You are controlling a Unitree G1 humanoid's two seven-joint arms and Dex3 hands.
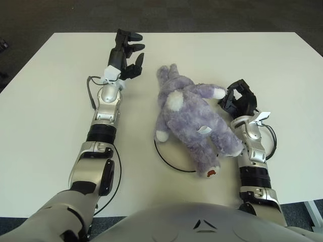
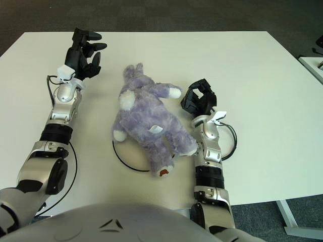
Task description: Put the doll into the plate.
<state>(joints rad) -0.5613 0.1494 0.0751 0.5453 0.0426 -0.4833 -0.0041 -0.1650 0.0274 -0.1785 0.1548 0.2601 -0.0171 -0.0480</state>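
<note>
A purple plush doll point(image 1: 194, 118), a long-eared rabbit with shaggy, matted fur, lies sprawled near the middle of the white table point(image 1: 45, 91). Its muzzle and paw tips are white, a small white fabric tag sticks up from its belly, and a reddish patch marks the sole of the foot nearest the robot. Its ears point away from the robot and its legs trail back toward the robot's right arm.

The plate point(image 1: 169, 159) is hard to read: only a thin dark curved rim shows, arcing out from under the doll's lower body on the robot's left side, and the surface inside that arc looks as pale as the table. The doll's torso and legs cover most of it, while the head and ears lie beyond the rim.

The left hand point(image 1: 127, 50) is stretched far forward, off to the left of the doll's ears and apart from them. Its black, jointed fingers are loosely spread and hold nothing. The forearm behind it is brushed silver metal with black rings and a thin black cable looping beside it.

The right hand point(image 1: 239, 99) sits just beside the doll's outstretched white-tipped arm; its black fingers are curled inward around nothing.

Both eye views show the doll's leg reaching right up to the right forearm.
</note>
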